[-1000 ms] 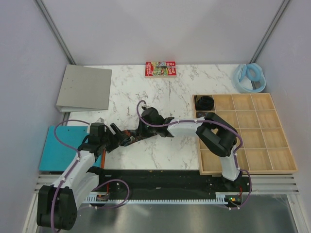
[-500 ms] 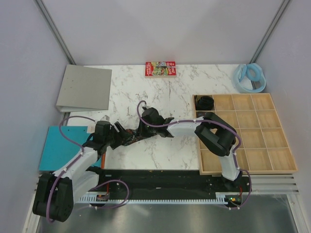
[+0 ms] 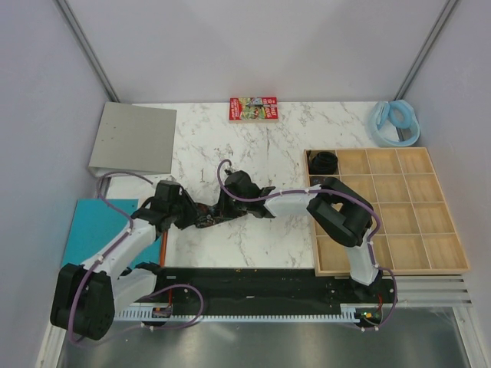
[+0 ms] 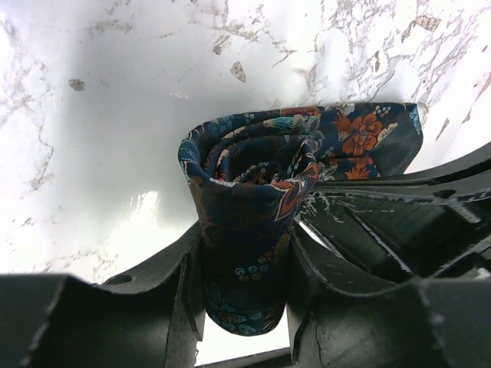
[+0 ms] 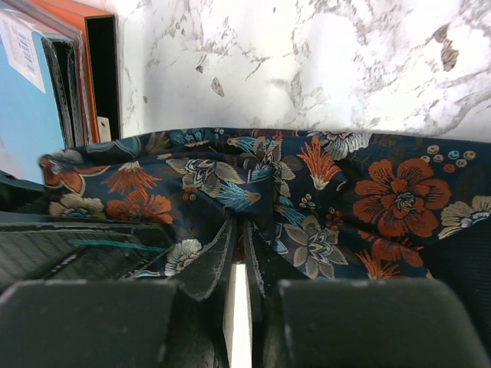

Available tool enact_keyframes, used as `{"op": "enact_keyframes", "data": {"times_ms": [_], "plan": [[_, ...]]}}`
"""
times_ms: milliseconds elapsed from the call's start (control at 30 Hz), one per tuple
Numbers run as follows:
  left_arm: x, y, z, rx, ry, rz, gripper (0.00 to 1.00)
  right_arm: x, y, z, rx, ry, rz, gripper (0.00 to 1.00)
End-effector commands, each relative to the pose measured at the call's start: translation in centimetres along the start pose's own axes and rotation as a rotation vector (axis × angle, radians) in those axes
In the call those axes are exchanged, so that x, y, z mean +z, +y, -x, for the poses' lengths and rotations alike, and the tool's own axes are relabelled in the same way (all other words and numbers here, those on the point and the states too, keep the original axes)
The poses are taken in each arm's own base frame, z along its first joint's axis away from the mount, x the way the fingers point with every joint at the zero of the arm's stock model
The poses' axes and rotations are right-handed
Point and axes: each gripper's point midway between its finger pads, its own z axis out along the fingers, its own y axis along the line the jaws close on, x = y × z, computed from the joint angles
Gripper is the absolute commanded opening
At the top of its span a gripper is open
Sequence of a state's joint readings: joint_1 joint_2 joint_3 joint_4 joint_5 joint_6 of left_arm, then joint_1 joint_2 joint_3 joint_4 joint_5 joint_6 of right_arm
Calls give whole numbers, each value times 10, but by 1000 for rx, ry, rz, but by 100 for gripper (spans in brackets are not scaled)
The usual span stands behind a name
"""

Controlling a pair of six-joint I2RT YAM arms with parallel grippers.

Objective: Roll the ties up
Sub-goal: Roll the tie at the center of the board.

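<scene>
Since the earlier frame I see the left gripper (image 4: 244,295) has moved in from 9 o'clock. Its fingers now clamp the half-rolled tie (image 4: 253,199), which sits at 8 o'clock of the marble tabletop's (image 3: 253,146) centre. The right gripper (image 5: 238,249) pinches the tie's flat tail. Overhead, both grippers hide most of it.

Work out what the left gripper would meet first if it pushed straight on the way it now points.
The left gripper would meet the rolled tie, which already sits between its fingers; the right gripper seems to lie just behind, depth unclear.
</scene>
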State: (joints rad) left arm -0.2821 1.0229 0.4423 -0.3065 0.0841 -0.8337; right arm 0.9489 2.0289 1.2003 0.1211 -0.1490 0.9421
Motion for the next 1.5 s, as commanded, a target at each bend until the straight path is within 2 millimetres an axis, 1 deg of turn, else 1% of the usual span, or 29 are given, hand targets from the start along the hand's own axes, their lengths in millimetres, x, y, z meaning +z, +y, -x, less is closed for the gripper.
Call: {"op": "enact_keyframes", "data": {"times_ms": [0, 67, 100, 167, 200, 233, 267, 300, 333, 367, 400, 433, 467, 500, 533, 600, 633, 667, 700, 733, 800, 833, 900, 933, 1100, 1300, 1400, 1433, 1467], "plan": [[-12, -10, 13, 92, 44, 66, 42, -4, 9, -7, 4, 22, 30, 15], [-16, -13, 16, 128, 67, 87, 42, -6, 12, -3, 3, 16, 33, 16], [-13, -10, 14, 141, 95, 113, 42, -8, 14, -2, 2, 18, 33, 16], [-16, -10, 17, 176, 126, 149, 42, -11, 12, 3, 6, 13, 26, 19], [-14, -7, 16, 187, 147, 178, 42, -15, 13, 7, 9, 8, 25, 20], [-14, -4, 16, 196, 160, 208, 41, -17, 8, 12, 12, 2, 16, 20], [-18, -5, 17, 220, 175, 227, 41, -19, 3, 14, 16, -2, 7, 22], [-19, -4, 18, 232, 182, 247, 41, -25, 5, 18, 14, -11, 8, 23], [-18, 0, 22, 243, 176, 286, 41, -29, -3, 23, 23, -17, -5, 24], [-20, -5, 26, 264, 166, 286, 41, -32, -6, 26, 25, -22, -9, 26], [-22, -3, 27, 276, 168, 310, 41, -40, -5, 31, 27, -30, -5, 26], [-22, -2, 29, 286, 167, 330, 41, -44, -14, 35, 35, -38, -17, 27], [-24, -7, 33, 313, 162, 337, 41, -48, -18, 39, 33, -45, -23, 27], [-27, -4, 34, 331, 165, 373, 41, -57, -16, 44, 34, -60, -16, 28], [-25, -9, 36, 357, 171, 386, 41, -61, -27, 47, 46, -65, -32, 28], [-25, -8, 40, 394, 169, 427, 40, -72, -29, 55, 48, -84, -28, 29], [-26, -4, 38, 410, 181, 460, 41, -76, -39, 56, 61, -85, -41, 29], [-25, -9, 38, 433, 177, 473, 41, -80, -43, 58, 62, -90, -44, 29], [-26, -7, 43, 451, 153, 507, 40, -85, -43, 61, 64, -99, -38, 29], [-27, -10, 41, 476, 150, 518, 41, -88, -53, 62, 79, -99, -51, 29], [-26, -7, 44, 502, 126, 567, 41, -95, -58, 64, 86, -110, -53, 29], [-25, -11, 45, 523, 116, 574, 41, -97, -65, 63, 98, -107, -62, 29], [-25, -4, 47, 565, 111, 648, 40, -102, -69, 65, 102, -113, -62, 29], [-25, -8, 48, 585, 104, 658, 40, -104, -74, 64, 107, -113, -70, 29], [-26, -4, 52, 665, 84, 777, 40, -113, -82, 68, 126, -128, -72, 29], [-14, -5, 42, 708, 72, 834, 40, -122, -90, 69, 138, -136, -75, 29], [-4, -7, 32, 741, 79, 856, 40, -126, -93, 70, 144, -144, -75, 29], [-2, -13, 28, 755, 74, 848, 40, -127, -94, 69, 146, -145, -77, 29], [1, -12, 24, 772, 80, 866, 40, -129, -94, 70, 147, -150, -75, 29]]}}
